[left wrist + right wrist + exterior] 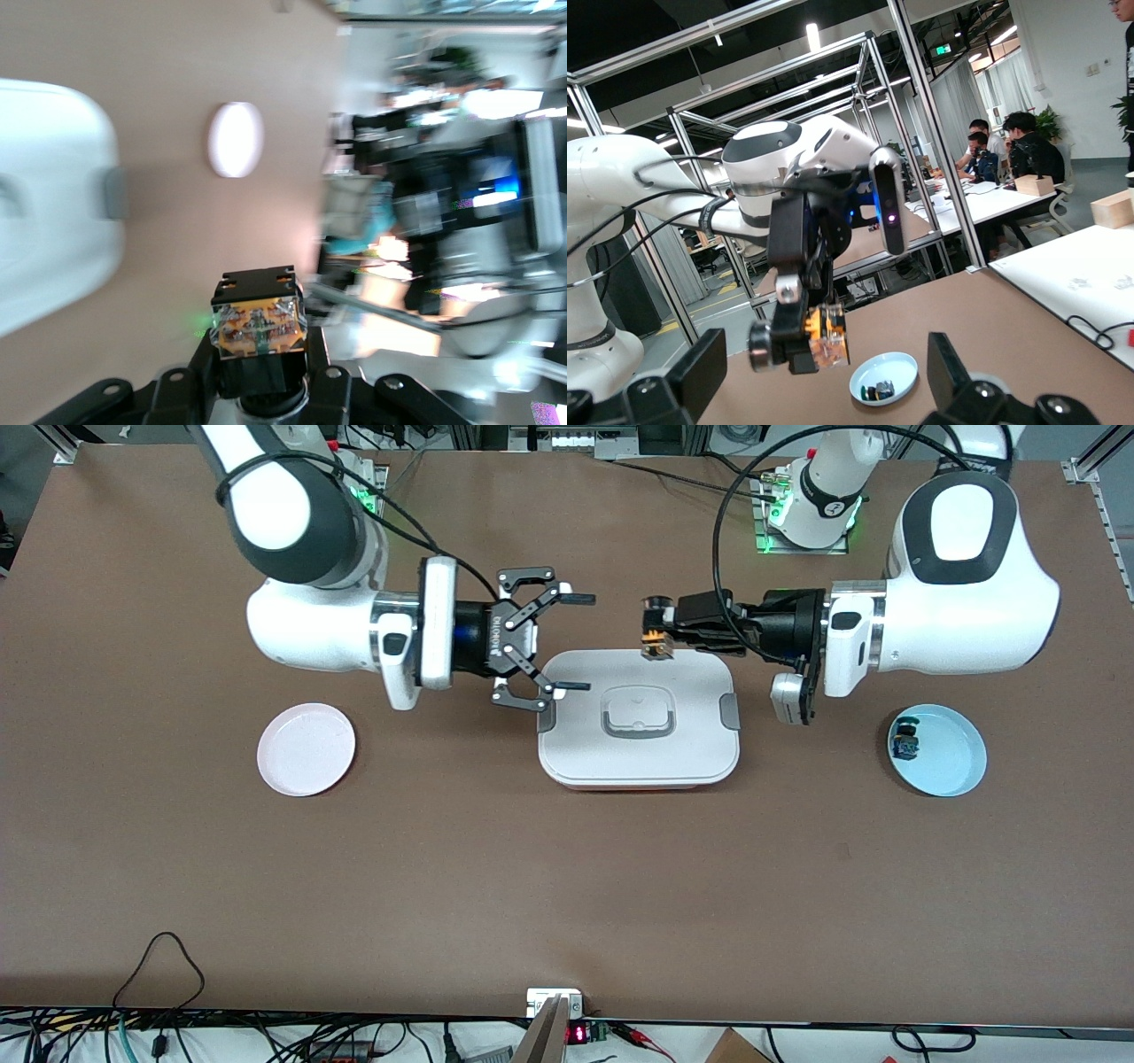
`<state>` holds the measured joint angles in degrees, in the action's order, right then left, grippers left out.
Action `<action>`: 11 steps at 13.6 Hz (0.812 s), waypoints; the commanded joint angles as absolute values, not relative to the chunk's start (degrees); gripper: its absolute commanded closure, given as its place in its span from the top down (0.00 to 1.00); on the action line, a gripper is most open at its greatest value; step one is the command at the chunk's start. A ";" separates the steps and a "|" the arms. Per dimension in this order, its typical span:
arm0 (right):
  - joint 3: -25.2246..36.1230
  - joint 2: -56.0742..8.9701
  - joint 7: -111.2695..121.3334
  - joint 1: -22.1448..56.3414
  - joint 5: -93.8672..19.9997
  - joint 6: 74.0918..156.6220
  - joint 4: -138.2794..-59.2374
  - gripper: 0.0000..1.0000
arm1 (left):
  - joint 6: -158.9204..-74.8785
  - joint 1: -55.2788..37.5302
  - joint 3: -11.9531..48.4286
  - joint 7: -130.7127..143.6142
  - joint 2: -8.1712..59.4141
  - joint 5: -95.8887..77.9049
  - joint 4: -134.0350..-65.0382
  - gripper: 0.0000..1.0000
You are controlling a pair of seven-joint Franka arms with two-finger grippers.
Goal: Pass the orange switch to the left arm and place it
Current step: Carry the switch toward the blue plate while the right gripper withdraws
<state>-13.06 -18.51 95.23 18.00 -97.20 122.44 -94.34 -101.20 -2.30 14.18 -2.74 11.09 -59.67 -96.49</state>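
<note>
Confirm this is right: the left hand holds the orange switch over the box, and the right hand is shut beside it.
Not quite. The left hand does hold the orange switch over the box, but the right hand is open, not shut; the front view shows its fingers spread wide.
</note>
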 commanded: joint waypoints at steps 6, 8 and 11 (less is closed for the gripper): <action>2.62 -15.38 94.92 16.26 -78.60 102.93 -100.20 1.00 | -92.20 -1.32 14.24 -17.73 12.13 -20.96 -90.35 0.14; 4.74 -14.95 88.98 16.26 -73.68 102.57 -100.11 1.00 | -90.28 -0.71 14.24 -22.03 12.22 -11.92 -90.62 0.14; 5.89 -14.33 71.00 16.26 -69.19 103.09 -99.58 1.00 | -89.74 0.08 14.24 -35.99 13.44 1.81 -91.31 0.14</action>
<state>5.38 -16.18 81.35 15.94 -72.24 102.94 -98.92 -90.96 -0.78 14.08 -27.60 12.34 -4.44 -91.83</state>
